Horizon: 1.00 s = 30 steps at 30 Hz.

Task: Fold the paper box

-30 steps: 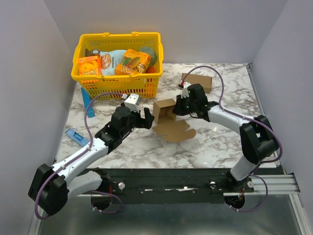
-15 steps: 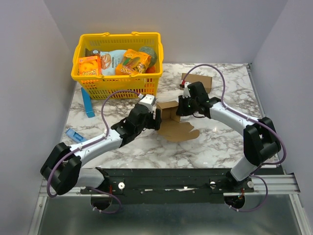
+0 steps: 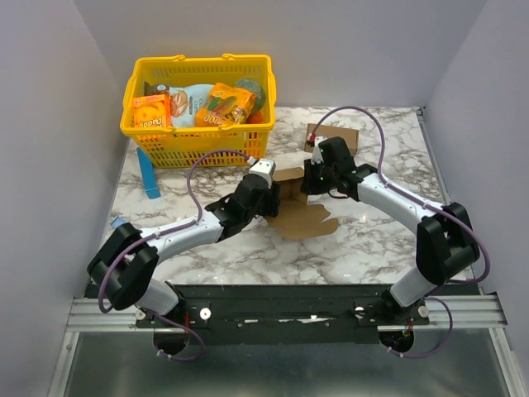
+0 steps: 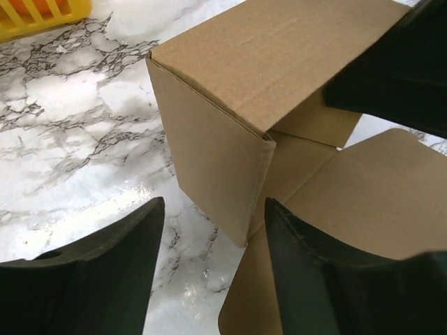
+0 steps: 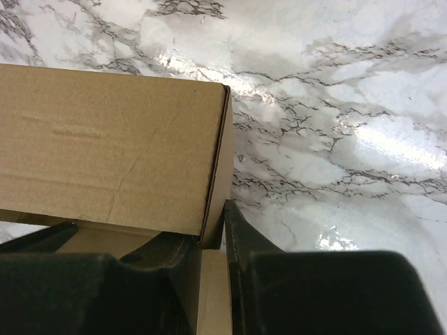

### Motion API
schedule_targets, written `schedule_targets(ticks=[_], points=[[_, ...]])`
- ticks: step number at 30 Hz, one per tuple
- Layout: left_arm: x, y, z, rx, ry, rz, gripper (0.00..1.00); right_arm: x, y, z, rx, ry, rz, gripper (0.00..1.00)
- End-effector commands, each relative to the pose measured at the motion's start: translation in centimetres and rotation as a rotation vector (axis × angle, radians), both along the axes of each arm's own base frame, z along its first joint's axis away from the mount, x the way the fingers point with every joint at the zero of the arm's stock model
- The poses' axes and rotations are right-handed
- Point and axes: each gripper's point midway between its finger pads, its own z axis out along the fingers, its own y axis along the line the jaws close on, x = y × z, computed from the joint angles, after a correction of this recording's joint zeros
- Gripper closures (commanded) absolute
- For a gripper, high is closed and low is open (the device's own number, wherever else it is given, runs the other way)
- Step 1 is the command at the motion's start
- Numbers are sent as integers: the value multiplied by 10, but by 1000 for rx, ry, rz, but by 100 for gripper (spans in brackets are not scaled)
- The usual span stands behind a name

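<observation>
From above, the box (image 3: 287, 184) sat about mid-counter. It was plain brown cardboard and only half made up: a squarish body with its walls up, and loose flaps (image 3: 304, 220) spread flat on the marble counter (image 3: 372, 236) on the side toward the arms. The left claw (image 3: 271, 198) was at its left side and the right claw (image 3: 309, 180) at its right, and between them they hid much of the body. Behind and to the left stood a yellow basket (image 3: 198, 59) with orange snack boxes (image 3: 150, 110) in it. A blue pack (image 3: 147, 175) lay at its near left corner. A longer brown carton (image 3: 337, 136) lay just behind the right claw, apart from the box.

From the left wrist, the box (image 4: 223, 91) turned one upright corner to the camera. Its faces were unprinted, with a faint crease in the top one, and a flap lay flat at the lower right. The left claw (image 4: 213, 209) stood well open, one finger (image 4: 105, 272) out over bare marble and the other over the flap. The corner stood between them and I saw neither one touching it. The right claw (image 4: 391, 63) blocked the box's upper right corner. A bit of the basket (image 4: 42, 14) showed at the top left.

From the right wrist, the box (image 5: 112, 146) filled the left half, one wall ending in a sharp edge. The right claw (image 5: 216, 223) was pinched down on that edge, nearly closed, with only the thickness of the cardboard between its fingers (image 5: 279, 279). To the right lay glossy counter (image 5: 349, 105).
</observation>
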Motion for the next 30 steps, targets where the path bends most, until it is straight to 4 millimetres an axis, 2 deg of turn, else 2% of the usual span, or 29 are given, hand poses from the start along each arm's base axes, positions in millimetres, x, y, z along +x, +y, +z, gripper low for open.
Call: schedule_targets(ticks=[1, 8, 14, 21, 30], points=[[17, 1, 4, 15, -23, 102, 42, 0, -1, 11, -17, -37, -14, 74], [19, -1, 0, 94, -34, 166, 66, 1, 4, 5, 22, -39, -39, 71], [13, 1, -9, 105, -4, 202, 77, 3, 11, 6, 87, -52, -64, 58], [11, -4, -7, 82, 0, 200, 80, 4, 17, 3, 148, -64, -80, 55], [8, -5, -5, 61, 3, 206, 83, 1, 19, -1, 186, -68, -100, 44]])
